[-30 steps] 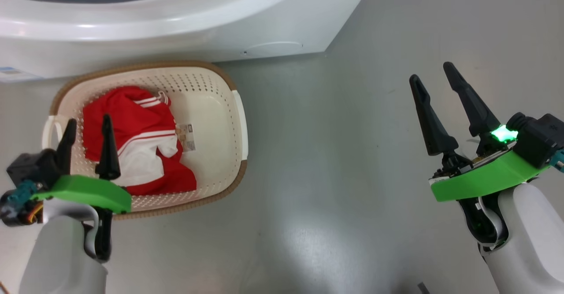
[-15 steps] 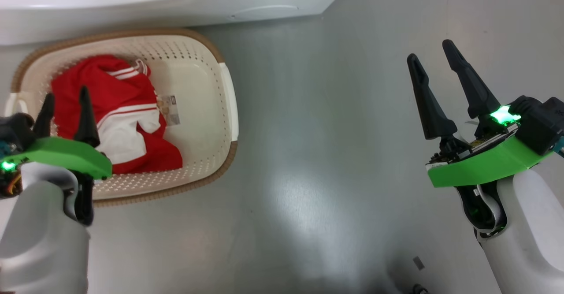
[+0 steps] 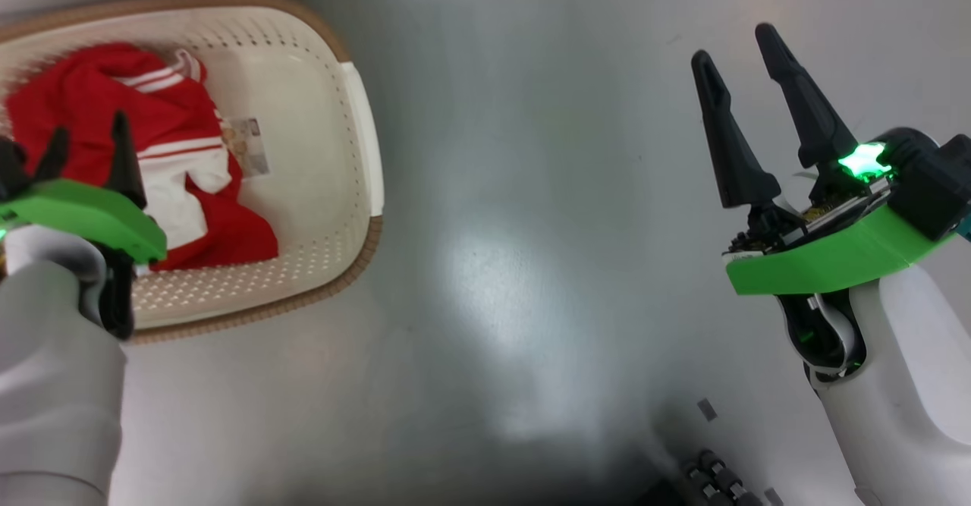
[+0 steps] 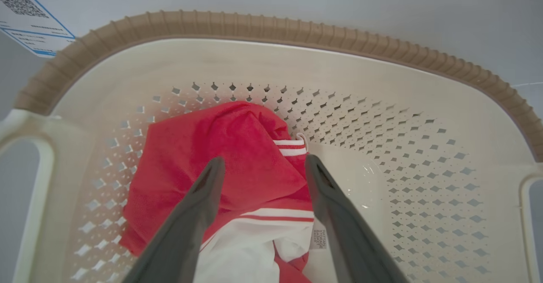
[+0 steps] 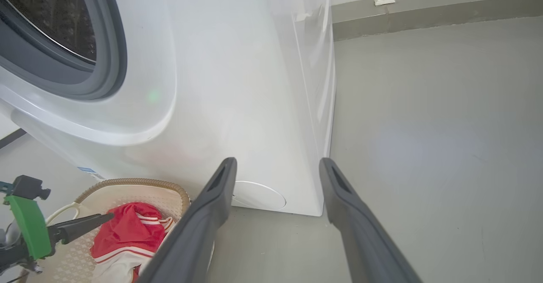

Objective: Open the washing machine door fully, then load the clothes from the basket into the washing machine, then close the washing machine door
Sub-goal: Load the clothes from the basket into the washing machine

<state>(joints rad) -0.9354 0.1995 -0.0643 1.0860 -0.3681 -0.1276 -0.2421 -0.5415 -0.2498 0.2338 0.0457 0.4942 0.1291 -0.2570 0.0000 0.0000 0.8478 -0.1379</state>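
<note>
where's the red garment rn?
Head view, upper left: the clothes lie in the basket, on the robot's left, beneath the open left gripper. The washing machine stands just behind the basket.

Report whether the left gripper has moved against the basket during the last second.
Yes. Judged against the basket, the left gripper has come down lower over the clothes.

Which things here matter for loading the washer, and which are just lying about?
For the job:
- clothes, in the basket
- washing machine
- left hand, open over the clothes
- right hand, open, empty

Just there:
- blue sticker
- round flap low on the machine
- paper label on the basket bottom
- small grey scrap on the floor
</note>
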